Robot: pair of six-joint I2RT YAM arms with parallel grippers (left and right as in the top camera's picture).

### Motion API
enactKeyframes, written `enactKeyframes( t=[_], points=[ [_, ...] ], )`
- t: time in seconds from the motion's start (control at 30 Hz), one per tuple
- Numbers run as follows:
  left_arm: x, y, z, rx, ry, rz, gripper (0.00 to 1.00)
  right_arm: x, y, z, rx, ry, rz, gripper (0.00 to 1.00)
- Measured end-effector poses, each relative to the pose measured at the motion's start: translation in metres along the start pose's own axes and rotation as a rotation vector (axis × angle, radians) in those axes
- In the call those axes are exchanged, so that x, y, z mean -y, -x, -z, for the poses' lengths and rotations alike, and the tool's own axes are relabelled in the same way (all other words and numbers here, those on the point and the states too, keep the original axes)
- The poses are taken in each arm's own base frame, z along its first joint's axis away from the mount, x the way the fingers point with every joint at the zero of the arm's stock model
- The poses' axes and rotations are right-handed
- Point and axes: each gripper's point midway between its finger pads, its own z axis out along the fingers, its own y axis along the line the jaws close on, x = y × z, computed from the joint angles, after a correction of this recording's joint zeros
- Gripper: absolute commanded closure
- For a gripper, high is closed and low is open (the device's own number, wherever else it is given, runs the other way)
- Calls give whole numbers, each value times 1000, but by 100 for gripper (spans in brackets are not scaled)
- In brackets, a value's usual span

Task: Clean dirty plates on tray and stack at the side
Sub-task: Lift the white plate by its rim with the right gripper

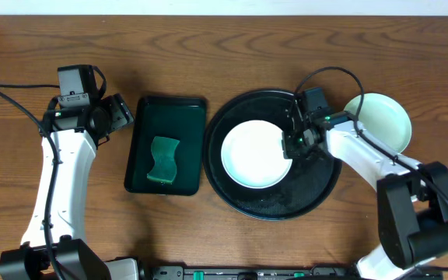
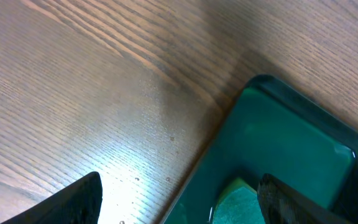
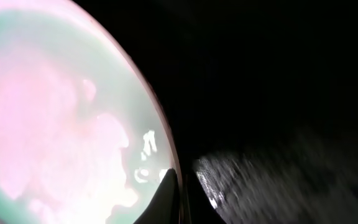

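Nearby, green tray (image 1: 169,100) holds a sponge (image 1: 162,160) — left tool (image 2: 176,202) apart; right tool (image 3: 180,186) together at white plate (image 1: 251,155) rim.

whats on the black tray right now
One pale plate lies on the black tray, the right gripper shut at its right rim. Whatever is beneath the plate is covered.

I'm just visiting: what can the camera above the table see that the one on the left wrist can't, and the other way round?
Only overhead: the black tray holding a white plate, the right tool shut on its rim, and a mint plate beside the tray. Only the left wrist: a close look between the open fingers of the left tool. Both: the green tray, its sponge and the wooden table.
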Motion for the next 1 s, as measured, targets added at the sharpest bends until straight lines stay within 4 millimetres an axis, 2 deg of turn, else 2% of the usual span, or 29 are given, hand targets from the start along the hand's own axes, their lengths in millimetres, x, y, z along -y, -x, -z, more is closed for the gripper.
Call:
enactKeyframes(
  t=[0.37, 0.63, 0.77, 0.93, 1.0],
  points=[
    [0, 0, 0, 0, 0, 0, 20, -14, 21, 82, 200, 40, 4, 99],
    [0, 0, 0, 0, 0, 0, 20, -16, 23, 108, 196, 28, -58, 99],
    [0, 0, 0, 0, 0, 0, 20, -21, 39, 135, 245, 12, -84, 99],
    [0, 0, 0, 0, 0, 0, 20, -39, 66, 175, 338, 33, -104, 99],
    [0, 0, 0, 0, 0, 0, 20, -45, 73, 180, 349, 39, -104, 99]
  ],
)
